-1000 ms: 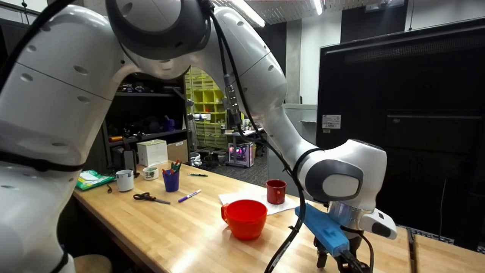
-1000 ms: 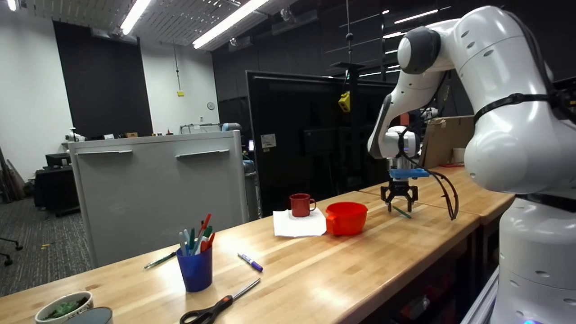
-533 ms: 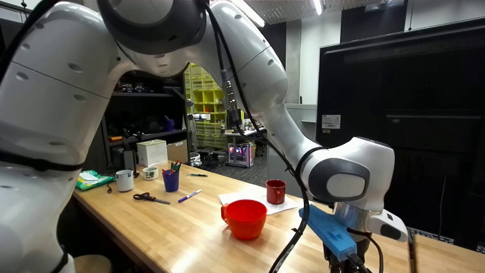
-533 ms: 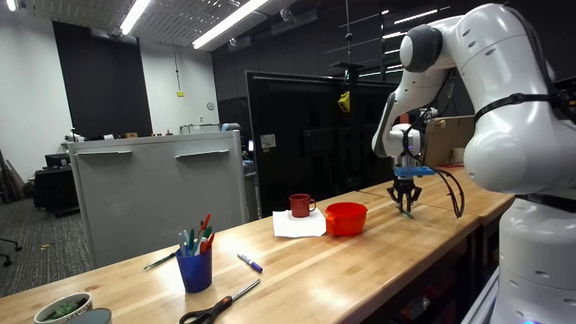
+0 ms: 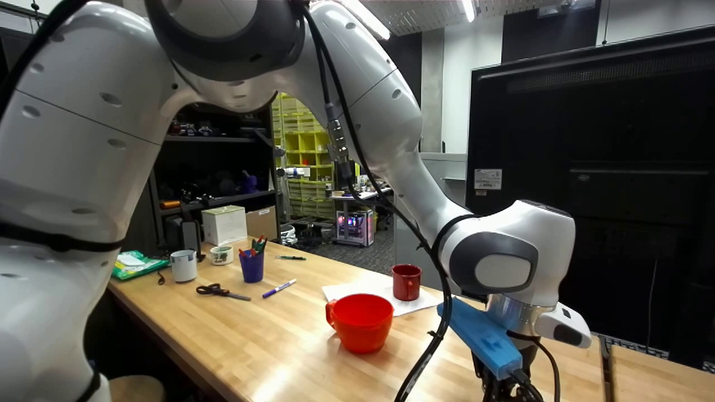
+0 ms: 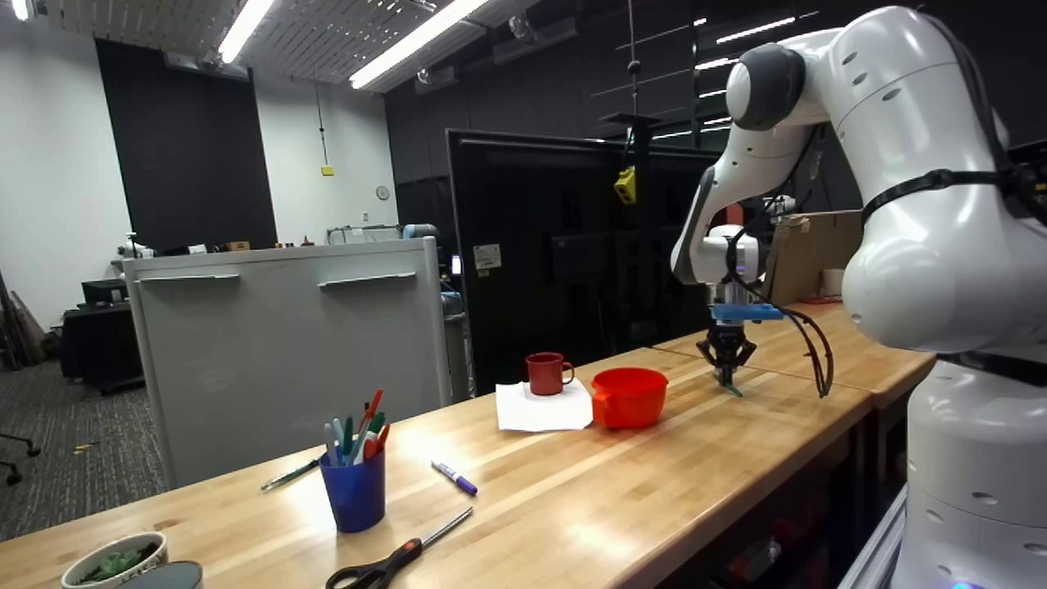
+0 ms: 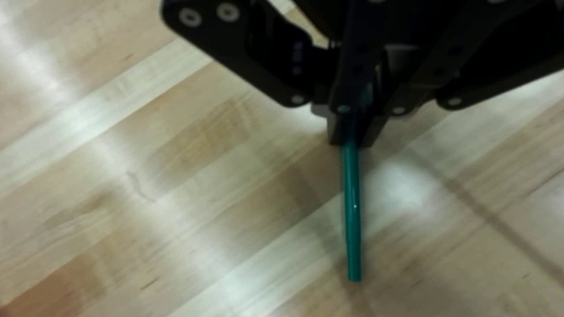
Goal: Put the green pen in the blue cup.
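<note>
Over the pale wooden tabletop [image 6: 564, 499], we've got the black two-fingered pincer [image 7: 354, 133] clamped on a slim glossy green pen [image 7: 352, 200], one end pointing to six o'clock in the wrist view. We can't tell if the pen's touching the tabletop, tbh. In an exterior view, the dark blue cylindrical cup [image 6: 356, 497] is well apart from it, between eight and nine o'clock of the pincer, with a bunch of coloured pens [image 6: 360, 442] in it. Nearer, around nine, we see the wide red bowl with a handle [image 6: 630, 401]. The dark red mug [image 6: 544, 374] stands on white paper [image 6: 544, 414], between nine and ten from the bowl.
</note>
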